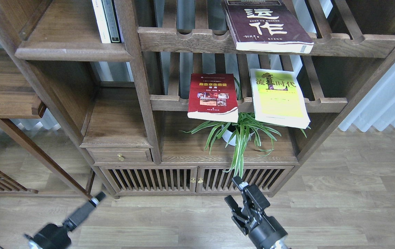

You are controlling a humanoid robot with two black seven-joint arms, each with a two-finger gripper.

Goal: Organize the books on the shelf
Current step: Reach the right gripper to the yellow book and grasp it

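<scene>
Three books lie flat on the slatted racks of the bookcase. The dark maroon book (266, 24) with white characters rests on the upper rack, overhanging its front rail. On the rack below, the red book (213, 97) and the yellow-green book (278, 98) sit side by side. The shelf (69, 52), a solid board with a rounded lip, is at the upper left. My right gripper (232, 190) is low at centre, well below the books, open and holding nothing. My left gripper (99, 197) is at the lower left, small and slim; its fingers cannot be told apart.
Thin white and dark-green upright books (107, 20) stand at the shelf's right end. A potted spider plant (237, 133) sits under the red and yellow-green books. A drawer (119, 155) and slatted cabinet doors (194, 178) lie below. A side table (3, 90) stands at left.
</scene>
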